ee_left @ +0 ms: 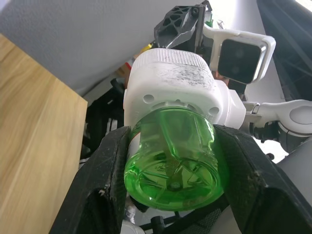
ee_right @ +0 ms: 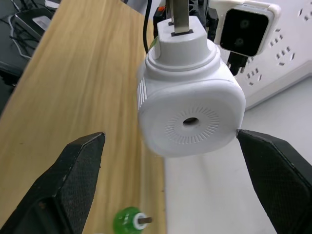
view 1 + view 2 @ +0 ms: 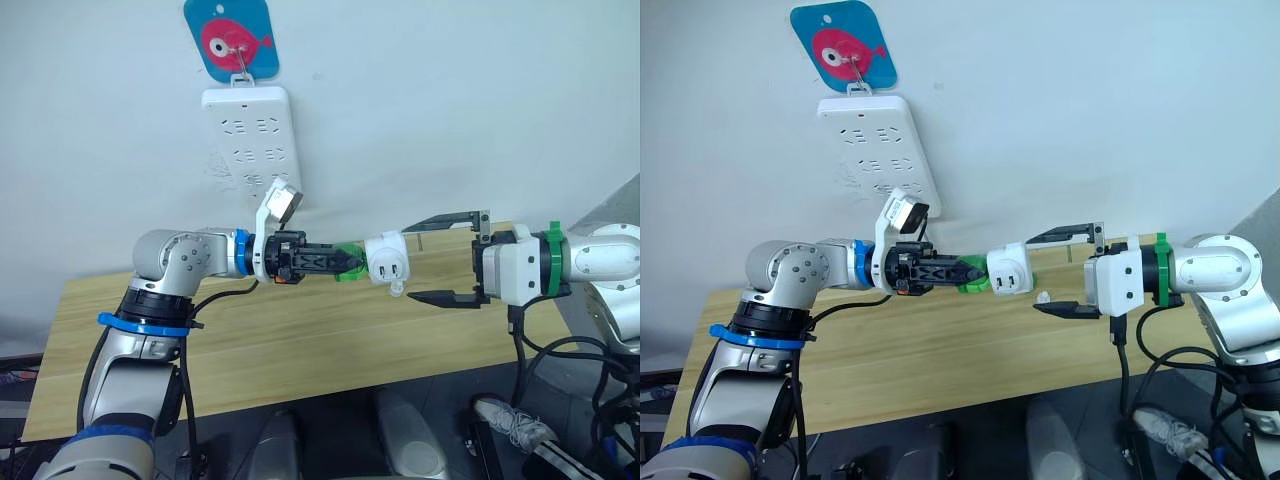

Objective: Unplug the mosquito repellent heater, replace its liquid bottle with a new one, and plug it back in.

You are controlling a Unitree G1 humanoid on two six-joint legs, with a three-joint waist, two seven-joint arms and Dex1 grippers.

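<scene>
Above the table (image 3: 300,340), between both arms: heater (image 3: 387,260) in the air | left gripper (image 3: 345,262) squeezes its green bottle (image 1: 170,161) | right gripper (image 3: 440,258) wide open; you close it on the heater, then twist.

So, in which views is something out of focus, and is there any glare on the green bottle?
Left wrist view: the green bottle is sharp, with soft highlights on its base and no harsh glare; the table behind is blurred. Right wrist view: the mosquito repellent heater is sharp, evenly lit; the table and the bottle on it look soft. Eye views: even light, faint shadows on the wall.
</scene>
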